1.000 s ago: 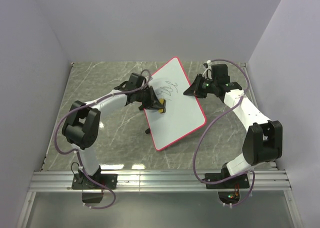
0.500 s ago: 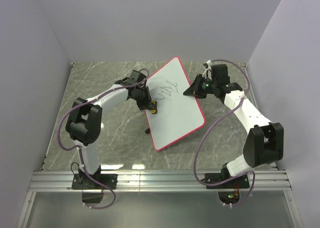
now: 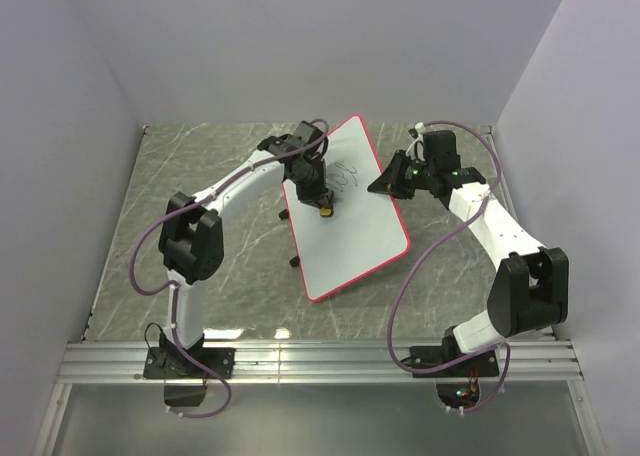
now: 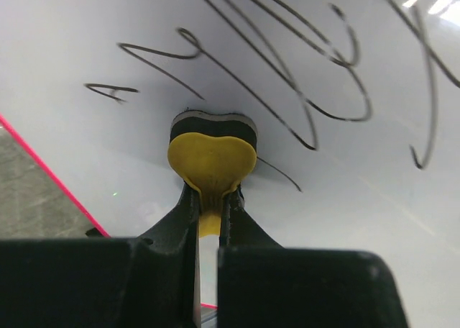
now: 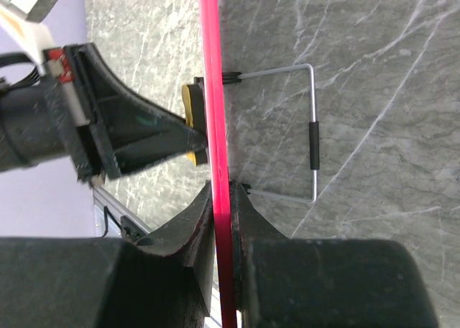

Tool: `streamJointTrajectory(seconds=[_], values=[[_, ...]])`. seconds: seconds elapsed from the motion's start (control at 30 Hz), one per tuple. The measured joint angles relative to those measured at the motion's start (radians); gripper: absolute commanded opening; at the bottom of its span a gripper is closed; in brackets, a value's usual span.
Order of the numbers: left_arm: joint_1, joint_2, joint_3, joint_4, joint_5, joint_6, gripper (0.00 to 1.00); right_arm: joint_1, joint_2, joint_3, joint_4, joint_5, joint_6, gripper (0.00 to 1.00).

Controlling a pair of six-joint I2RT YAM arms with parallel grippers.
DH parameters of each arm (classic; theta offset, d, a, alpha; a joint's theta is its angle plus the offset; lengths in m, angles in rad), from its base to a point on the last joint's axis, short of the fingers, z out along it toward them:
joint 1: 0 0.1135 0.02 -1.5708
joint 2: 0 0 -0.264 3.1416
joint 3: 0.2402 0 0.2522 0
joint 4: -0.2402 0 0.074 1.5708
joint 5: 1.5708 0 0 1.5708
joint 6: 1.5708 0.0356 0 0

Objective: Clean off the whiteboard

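The whiteboard [image 3: 355, 238], white with a red-pink frame, stands tilted in the middle of the table. Black scribbles [image 3: 343, 177] mark its upper part. My left gripper [image 3: 320, 204] is shut on a small yellow eraser [image 3: 326, 214], which presses on the board just below the scribbles. In the left wrist view the eraser [image 4: 212, 157] sits between the fingertips of the left gripper [image 4: 210, 193], with the scribbles [image 4: 287, 69] right above it. My right gripper [image 3: 386, 185] is shut on the board's right edge. The right wrist view shows the red frame [image 5: 213, 76] clamped in the right gripper [image 5: 223, 193].
A wire stand [image 5: 313, 134] props the board from behind on the grey marble table [image 3: 200, 176]. A small black foot [image 3: 294, 262] shows by the board's left edge. Purple walls close in the left, back and right. A metal rail [image 3: 320, 361] runs along the near edge.
My left gripper moved the eraser a little left and back again on the board's face, below the scribbles. The right gripper kept its hold on the board's edge.
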Motion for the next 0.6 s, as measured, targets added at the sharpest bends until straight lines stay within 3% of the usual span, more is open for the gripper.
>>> streamJointTrajectory(seconds=[0.2,0.43,0.6], values=[[-0.032,0.003,0.061,-0.027,0.016,-0.013,0.00,0.000,0.000,-0.002,0.003,-0.001,0.002,0.00],[-0.077,0.091,0.318,-0.020,0.121,-0.036,0.00,0.000,0.000,-0.008,0.016,-0.003,0.016,0.00],[-0.064,0.119,0.348,-0.025,0.170,-0.044,0.00,0.000,0.000,-0.019,0.029,0.003,0.019,0.00]])
